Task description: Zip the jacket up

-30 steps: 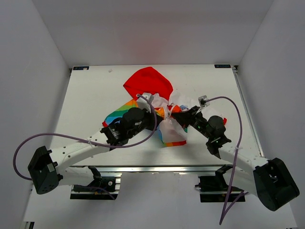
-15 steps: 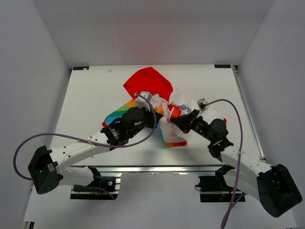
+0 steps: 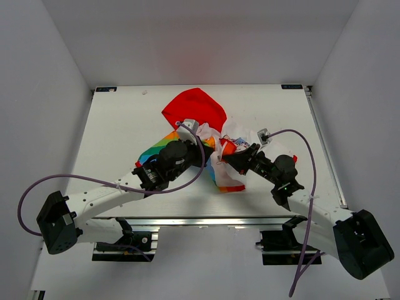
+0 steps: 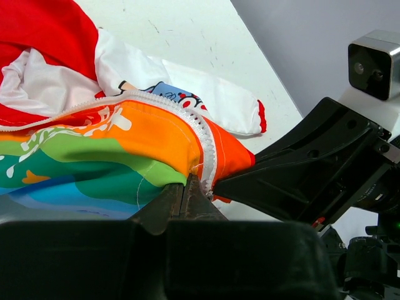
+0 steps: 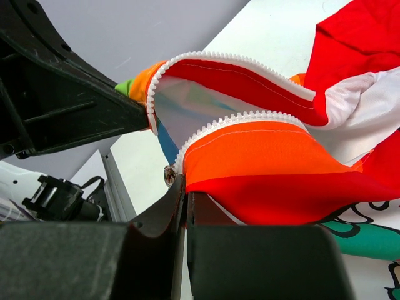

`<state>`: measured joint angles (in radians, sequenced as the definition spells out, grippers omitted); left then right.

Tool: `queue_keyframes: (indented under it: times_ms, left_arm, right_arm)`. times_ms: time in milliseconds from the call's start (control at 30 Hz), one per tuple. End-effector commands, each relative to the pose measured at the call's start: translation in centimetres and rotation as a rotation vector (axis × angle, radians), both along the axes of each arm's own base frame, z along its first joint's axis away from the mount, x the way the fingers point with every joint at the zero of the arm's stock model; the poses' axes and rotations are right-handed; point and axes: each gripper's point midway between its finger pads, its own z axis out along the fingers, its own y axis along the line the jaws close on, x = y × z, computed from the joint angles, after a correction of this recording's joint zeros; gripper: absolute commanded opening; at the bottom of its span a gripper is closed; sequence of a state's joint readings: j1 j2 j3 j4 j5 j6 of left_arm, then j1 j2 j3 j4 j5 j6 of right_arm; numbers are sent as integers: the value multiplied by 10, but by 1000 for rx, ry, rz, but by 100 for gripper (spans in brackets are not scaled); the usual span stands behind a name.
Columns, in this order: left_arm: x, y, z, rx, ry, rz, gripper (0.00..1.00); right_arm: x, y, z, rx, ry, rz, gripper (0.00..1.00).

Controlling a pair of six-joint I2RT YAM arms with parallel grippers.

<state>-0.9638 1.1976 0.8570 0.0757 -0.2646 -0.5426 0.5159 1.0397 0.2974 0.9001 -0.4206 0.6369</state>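
Note:
The jacket lies bunched at the table's middle, red hood at the far side, rainbow panels toward the arms. My left gripper is shut on the jacket's orange hem beside one white zipper edge. My right gripper is shut on the other orange front edge, with the metal zipper slider just at its fingertips. The two zipper rows stand apart and unjoined. The grippers are close together, nearly touching. A white sleeve with a red cuff lies on the table behind.
The white table is walled at the left, right and back. Its metal front rail runs under the arms. Purple cables loop from both wrists.
My right gripper has moved only slightly, staying beside the left gripper. The left arm has hardly moved.

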Motion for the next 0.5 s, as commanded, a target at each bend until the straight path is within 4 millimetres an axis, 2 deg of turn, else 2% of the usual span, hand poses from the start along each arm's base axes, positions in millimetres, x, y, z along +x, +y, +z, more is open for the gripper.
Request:
queue_keyframes:
  times_ms: [0,333,467]
  left_arm:
    - [0,0,9,-30,-14,-2,0]
    - [0,-8,-4,-25,21,-15,0]
    - [-1,-9,-4,-30,19,-25,0]
  right_arm:
    - [5,-4,31,59,-83,-33,0]
    - [9,-3,33,59,-81,-44,0]
    - [12,-4,33,53,-82,-56,0]
